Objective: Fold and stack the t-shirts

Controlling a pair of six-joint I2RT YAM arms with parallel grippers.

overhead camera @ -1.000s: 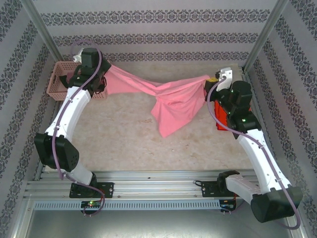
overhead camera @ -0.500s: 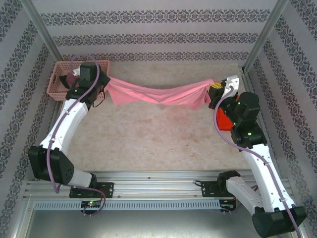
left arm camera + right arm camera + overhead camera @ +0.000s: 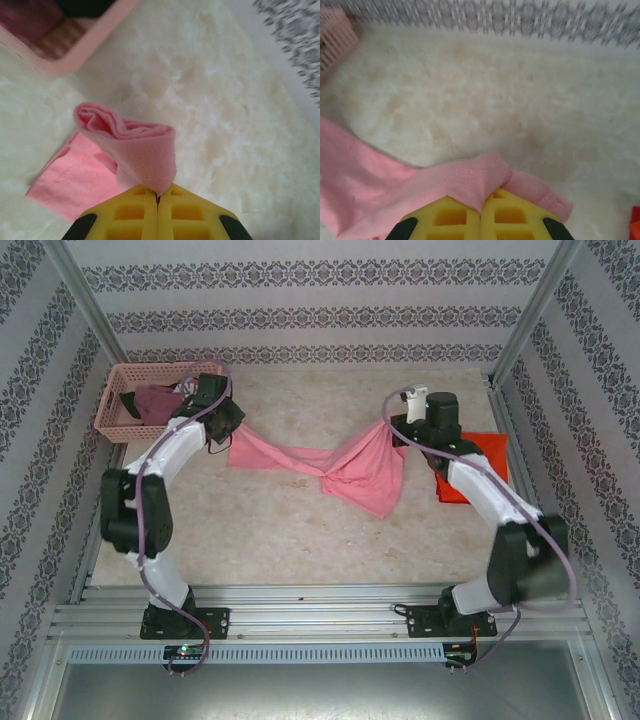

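Roughly halfway, it seems: bright orange-red cotton t-shirt [image 3: 470,472] lies apparently folded at the counter's [image 3: 280,535] right edge. Light salmon-pink cotton t-shirt [image 3: 345,468] sags unfolded mid-counter, ends pinched by left hand [image 3: 157,196] and right hand [image 3: 481,206].

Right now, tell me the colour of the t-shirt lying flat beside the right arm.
Bright orange-red t-shirt; clearest in the top external view.

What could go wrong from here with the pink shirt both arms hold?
Each pair of jaws pinches only a small bunched fold of the pink t-shirt, so an edge may slip out. The cloth is twisted in the middle; laid down like this, it may crease instead of lying flat.
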